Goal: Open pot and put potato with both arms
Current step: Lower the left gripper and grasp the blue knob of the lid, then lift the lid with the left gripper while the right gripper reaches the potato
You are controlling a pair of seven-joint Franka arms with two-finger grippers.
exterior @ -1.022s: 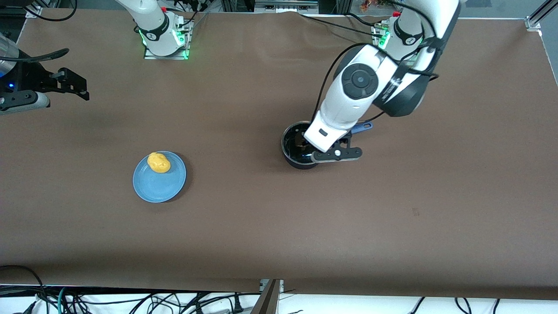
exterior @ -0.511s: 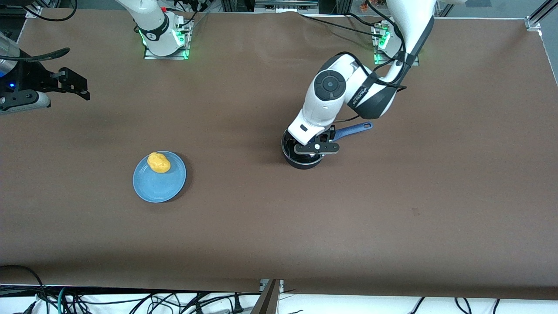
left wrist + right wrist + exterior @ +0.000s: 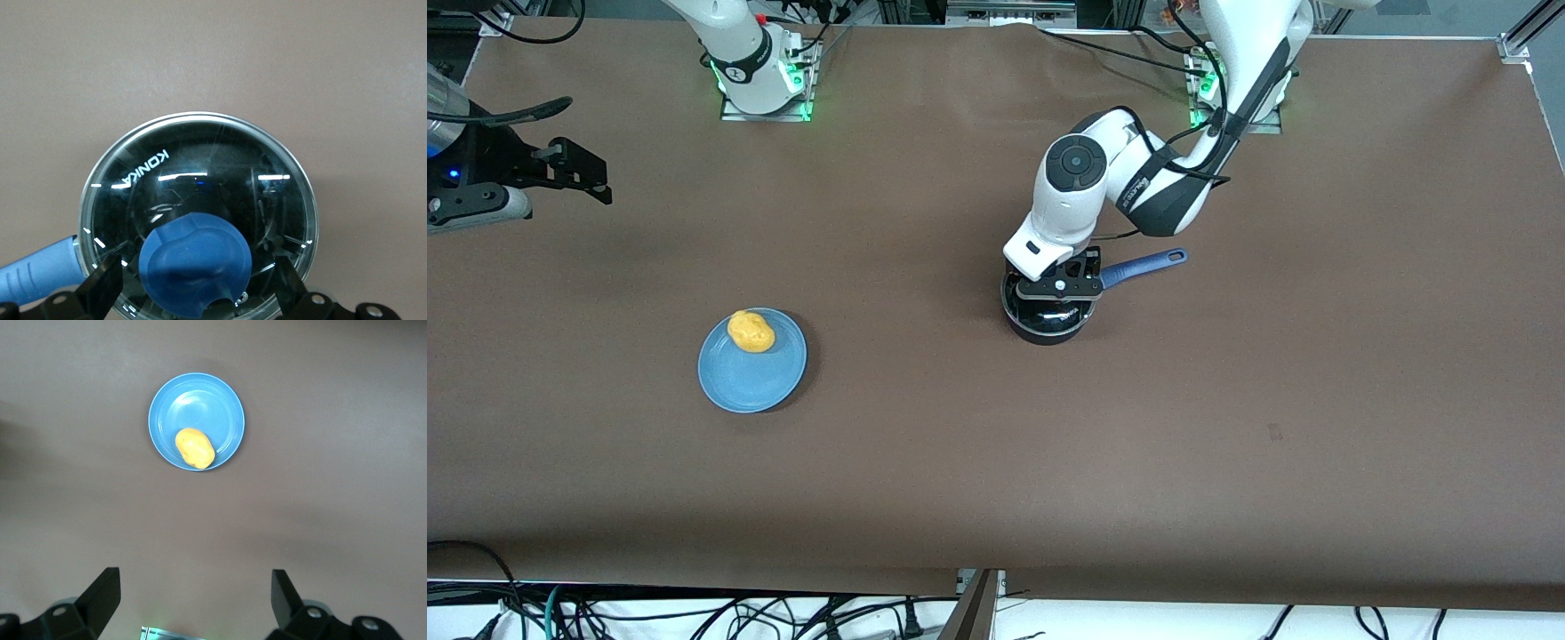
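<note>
The black pot (image 3: 1049,322) with its blue handle (image 3: 1145,265) stands mid-table, toward the left arm's end. Its glass lid (image 3: 200,173) is on. My left gripper (image 3: 1059,298) is low over the lid, open, with one finger on each side of the blue knob (image 3: 195,263) and a gap at both sides; in the left wrist view the gripper (image 3: 195,283) straddles the knob. The yellow-orange potato (image 3: 751,331) lies on a light-blue plate (image 3: 751,378). My right gripper (image 3: 578,173) waits high over the table's right-arm end, open and empty (image 3: 193,597).
The right wrist view shows the potato (image 3: 195,448) on the plate (image 3: 200,397) from high above. Brown table covering spreads between plate and pot. The arm bases with green lights (image 3: 765,84) stand at the table's edge farthest from the front camera.
My left arm has folded in and lowered, bringing its gripper from beside the pot's handle side to centred over the lid knob. The right arm has not moved.
</note>
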